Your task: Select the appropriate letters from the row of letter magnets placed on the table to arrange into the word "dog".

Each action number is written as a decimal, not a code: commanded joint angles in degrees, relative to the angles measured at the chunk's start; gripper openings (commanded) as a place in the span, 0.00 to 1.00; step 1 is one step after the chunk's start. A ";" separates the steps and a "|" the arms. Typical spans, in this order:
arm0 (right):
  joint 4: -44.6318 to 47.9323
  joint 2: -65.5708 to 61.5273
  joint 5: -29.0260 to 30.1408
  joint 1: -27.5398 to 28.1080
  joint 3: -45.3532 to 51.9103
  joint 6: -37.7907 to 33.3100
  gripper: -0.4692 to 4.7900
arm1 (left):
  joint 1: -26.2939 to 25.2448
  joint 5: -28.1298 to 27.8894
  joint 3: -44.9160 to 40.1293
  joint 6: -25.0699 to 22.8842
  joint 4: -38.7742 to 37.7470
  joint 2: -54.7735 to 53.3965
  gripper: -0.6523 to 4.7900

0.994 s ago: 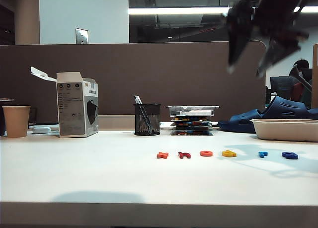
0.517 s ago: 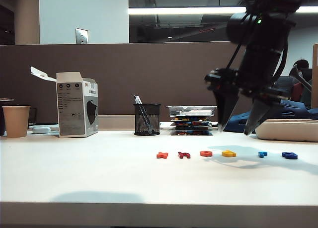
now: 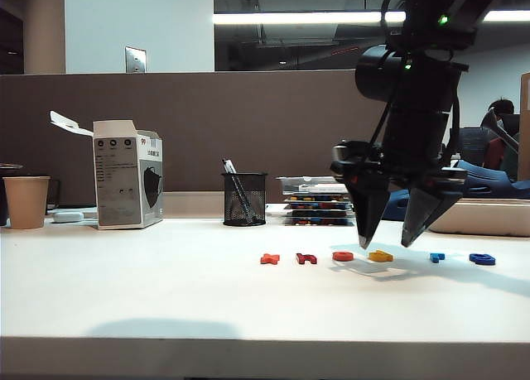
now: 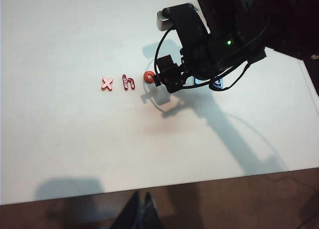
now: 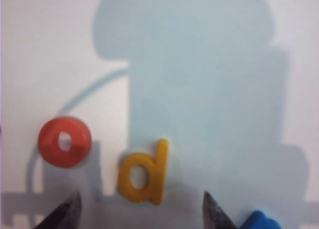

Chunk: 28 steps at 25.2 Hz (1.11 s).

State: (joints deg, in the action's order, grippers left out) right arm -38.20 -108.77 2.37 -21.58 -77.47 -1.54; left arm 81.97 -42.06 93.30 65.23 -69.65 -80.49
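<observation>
While the right gripper (image 3: 396,246) hangs wide open over the yellow "d" (image 5: 143,172), this light, stiff, thin letter is best pinched across its edges; the left gripper (image 4: 138,214), held high above the table (image 3: 124,289), is seen fully shut.

Six letter magnets (image 3: 373,257) lie on the surface (image 3: 166,289). Also one paper cup (image 3: 26,201), one opened carton (image 3: 127,173), one mesh pen holder (image 3: 245,198), one tray (image 3: 484,217).

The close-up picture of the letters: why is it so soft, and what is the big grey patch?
Right wrist view: the yellow d and red o look slightly blurred, and the grey patch is the shadow of the open right hand on the table. Exterior view: sharper, same shadow beneath that hand. Left wrist view: right hand above its shadow.
</observation>
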 commanded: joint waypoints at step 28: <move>-2.16 -3.34 0.13 -1.73 -0.26 -0.35 0.56 | 0.07 -0.37 0.13 -0.13 0.31 0.15 0.11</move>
State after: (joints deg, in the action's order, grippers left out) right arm -37.80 -111.50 1.67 -22.50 -78.17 -1.54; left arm 82.00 -42.06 93.30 65.23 -69.63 -80.49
